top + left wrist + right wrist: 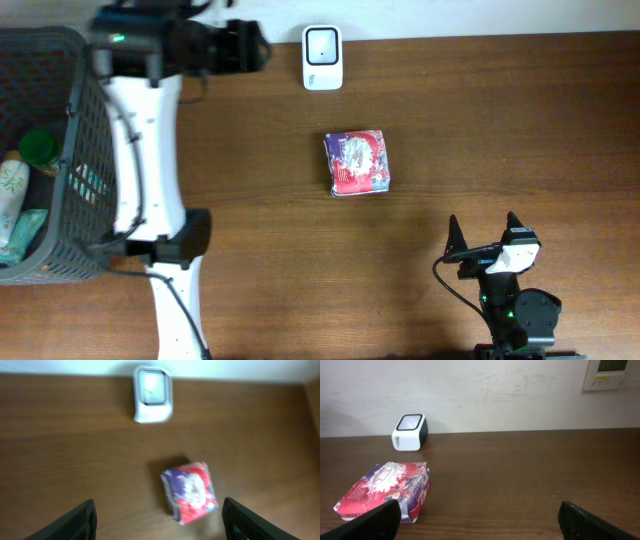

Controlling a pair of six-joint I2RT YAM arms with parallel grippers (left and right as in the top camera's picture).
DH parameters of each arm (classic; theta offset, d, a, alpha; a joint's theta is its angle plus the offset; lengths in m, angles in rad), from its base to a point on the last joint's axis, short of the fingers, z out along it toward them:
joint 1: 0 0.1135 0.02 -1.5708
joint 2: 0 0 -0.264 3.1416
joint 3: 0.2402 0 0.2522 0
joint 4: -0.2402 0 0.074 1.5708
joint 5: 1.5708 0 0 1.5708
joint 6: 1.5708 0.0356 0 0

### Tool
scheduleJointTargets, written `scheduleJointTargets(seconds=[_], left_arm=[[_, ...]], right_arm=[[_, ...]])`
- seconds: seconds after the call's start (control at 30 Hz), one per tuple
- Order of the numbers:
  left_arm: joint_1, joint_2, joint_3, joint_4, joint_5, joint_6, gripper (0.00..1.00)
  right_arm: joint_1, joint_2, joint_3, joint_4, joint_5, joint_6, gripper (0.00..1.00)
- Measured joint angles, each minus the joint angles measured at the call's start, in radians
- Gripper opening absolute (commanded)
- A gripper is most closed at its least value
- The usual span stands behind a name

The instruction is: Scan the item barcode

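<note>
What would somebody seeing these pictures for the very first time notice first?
The bright red and purple packet stands out most, lying alone near the middle of the brown table. Beyond it, at the table's far edge, sits a small white scanner. At the left edge a dark wire basket holds a few more items.
</note>
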Motion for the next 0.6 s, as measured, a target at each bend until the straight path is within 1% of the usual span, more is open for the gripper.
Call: scheduleJointTargets(seconds=[0.03,0.07,0.13,0.17,0.27,0.33,0.37,0.43,0.5,0.53,0.6], left_arm=[[0.029,-0.023,0.0,0.0,-0.014,0.0,0.81],[0.068,-0.056,0.0,0.0,-0.032,0.0,0.86],[0.129,-0.115,0.0,-0.001,-0.065,0.002,0.92],[0.17,-0.154,0.0,-0.001,-0.098,0.002,0.98],[0.278,-0.241,0.002,-0.001,-0.262,0.003,0.99],[0.35,-0.265,0.005,-0.001,-0.384,0.003,0.99],[0.365,-0.266,0.004,-0.001,-0.406,0.003,0.99],[0.448,-0.27,-0.073,-0.001,-0.488,-0.004,0.99],[0.489,-0.271,-0.162,0.001,-0.536,-0.01,0.99],[0.517,-0.271,-0.264,0.0,-0.582,-0.026,0.99],[0.545,-0.264,-0.364,0.005,-0.643,-0.054,0.99]], right_arm=[[0.0,0.0,0.0,0.0,0.0,0.0,0.99],[0.0,0.0,0.0,0.0,0.0,-0.001,0.99],[0.0,0.0,0.0,0.0,0.0,-0.001,0.99],[0.0,0.0,0.0,0.0,0.0,0.0,0.99],[0.0,0.0,0.0,0.0,0.0,0.0,0.99],[0.0,0.0,0.0,0.0,0.0,0.0,0.99],[0.0,0.0,0.0,0.0,0.0,-0.001,0.99],[0.0,0.0,0.0,0.0,0.0,0.0,0.99],[0.0,0.0,0.0,0.0,0.0,-0.001,0.99],[0.0,0.0,0.0,0.0,0.0,-0.001,0.99],[0.0,0.0,0.0,0.0,0.0,0.0,0.99]])
